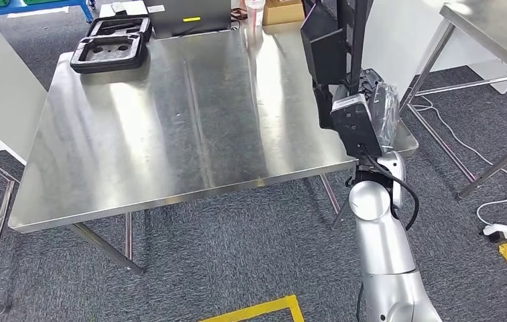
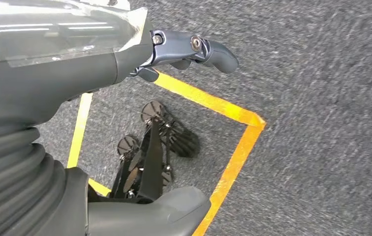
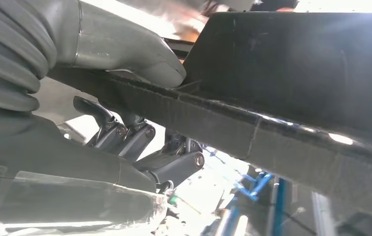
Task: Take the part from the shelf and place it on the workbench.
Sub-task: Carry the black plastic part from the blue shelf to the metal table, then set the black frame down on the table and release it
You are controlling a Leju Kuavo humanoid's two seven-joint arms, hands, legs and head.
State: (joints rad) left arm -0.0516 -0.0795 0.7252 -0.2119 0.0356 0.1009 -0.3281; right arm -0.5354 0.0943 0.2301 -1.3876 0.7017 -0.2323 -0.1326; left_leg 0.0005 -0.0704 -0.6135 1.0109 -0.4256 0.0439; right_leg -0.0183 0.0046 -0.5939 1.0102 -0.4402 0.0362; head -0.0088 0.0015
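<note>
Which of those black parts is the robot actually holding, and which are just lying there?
The flat black part raised over the table's right edge is gripped by the right robot hand. The two black trays lie untouched at the table's far left corner.

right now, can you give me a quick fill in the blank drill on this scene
1. The right hand grips a ___ part.
2. The workbench top is made of shiny ___.
3. Two black foam trays sit at the workbench's far ___ corner.
4. The left hand hangs over ___ floor tape.

Missing: black; metal; left; yellow
</note>
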